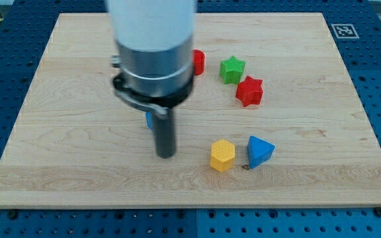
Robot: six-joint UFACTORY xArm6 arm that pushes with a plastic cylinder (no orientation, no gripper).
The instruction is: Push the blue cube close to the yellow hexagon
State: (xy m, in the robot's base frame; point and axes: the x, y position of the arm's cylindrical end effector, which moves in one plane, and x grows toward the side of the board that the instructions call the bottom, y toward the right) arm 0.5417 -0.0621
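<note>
Near the middle of the wooden board (78,172), my tip (166,156) rests on the surface, with the yellow hexagon (222,155) off toward the view's right and clearly apart from it. A small sliver of blue (149,119) shows at the rod's left edge, just behind it; I judge that this is the blue cube, mostly hidden by the arm, though its shape cannot be made out. A blue wedge-like block (259,151) sits just beside the hexagon on its right, and it is not a cube. Toward the view's top lie a red block (198,62) partly hidden by the arm, a green star (232,69) and a red star (249,91). No gripper exists on this rod, so nothing can be said of jaws apart or together. As for the step in hand, the push seems unfinished, the cube being well short of the hexagon. Next, my tip probably needs to get round to the cube's far left side and drive it rightward and slightly downward in the view.
</note>
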